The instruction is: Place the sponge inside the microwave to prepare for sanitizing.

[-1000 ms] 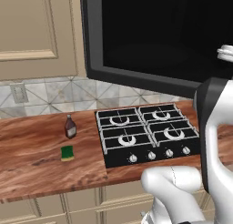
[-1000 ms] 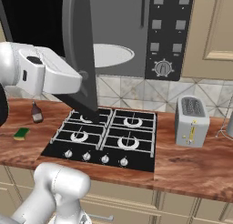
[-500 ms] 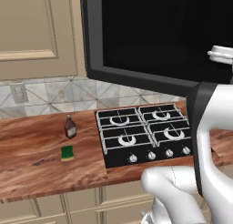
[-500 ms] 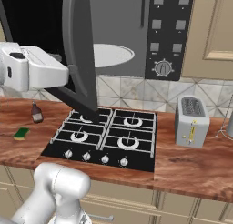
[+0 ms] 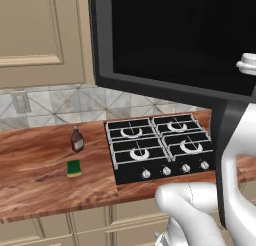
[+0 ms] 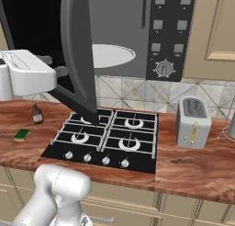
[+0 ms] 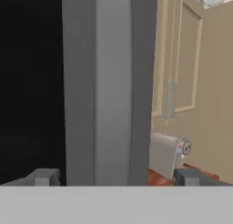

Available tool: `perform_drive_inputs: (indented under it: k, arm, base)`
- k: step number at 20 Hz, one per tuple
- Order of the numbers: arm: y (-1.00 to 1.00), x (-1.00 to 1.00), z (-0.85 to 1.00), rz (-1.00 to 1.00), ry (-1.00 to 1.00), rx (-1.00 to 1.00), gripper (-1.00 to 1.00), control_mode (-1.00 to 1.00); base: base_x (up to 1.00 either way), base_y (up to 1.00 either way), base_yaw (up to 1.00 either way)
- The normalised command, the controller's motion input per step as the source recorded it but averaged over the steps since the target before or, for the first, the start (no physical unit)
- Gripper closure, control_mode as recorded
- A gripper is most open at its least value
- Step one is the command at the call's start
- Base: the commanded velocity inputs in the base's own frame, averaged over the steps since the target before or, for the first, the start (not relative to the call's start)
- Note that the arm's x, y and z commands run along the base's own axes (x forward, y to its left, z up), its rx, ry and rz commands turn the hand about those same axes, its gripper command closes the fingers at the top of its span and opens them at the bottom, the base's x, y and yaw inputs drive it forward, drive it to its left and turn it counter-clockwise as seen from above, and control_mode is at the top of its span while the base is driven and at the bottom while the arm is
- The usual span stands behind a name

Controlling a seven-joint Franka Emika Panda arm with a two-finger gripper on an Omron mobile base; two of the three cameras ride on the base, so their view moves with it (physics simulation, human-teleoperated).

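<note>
The sponge [image 5: 74,168] [image 6: 21,134], green on top with a yellow underside, lies flat on the wooden counter left of the stove. The microwave [image 6: 167,32] hangs above the stove with its dark glass door [image 5: 175,40] [image 6: 80,55] swung wide open. That exposes the grey interior and the white turntable [image 6: 108,55]. My gripper [image 6: 57,69] [image 7: 113,177] is up at the door's outer edge, far above the sponge. It is open, with the door's grey edge [image 7: 109,86] between the two fingertips [image 7: 43,176] and nothing held.
A small brown bottle [image 5: 77,139] [image 6: 36,113] stands just behind the sponge. The black four-burner stove [image 5: 160,147] [image 6: 108,140] sits under the microwave. A silver toaster [image 6: 193,121] stands on the counter to the right. Beige cabinets flank the microwave.
The jaws have spread wider. The hand has drawn back to the left, away from the open door. Sponge and bottle have not moved.
</note>
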Motion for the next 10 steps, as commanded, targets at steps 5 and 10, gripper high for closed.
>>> perform_drive_inputs:
  k: [5,10]
  arm:
    - [0.00,-0.45,0.45,-0.06,0.00,0.00,-1.00,-1.00]
    - [0.00,-0.81,0.33,-0.01,0.00,0.05,-1.00,-1.00]
  base:
    - [0.00,0.00,0.00]
    - [0.00,0.00,0.00]
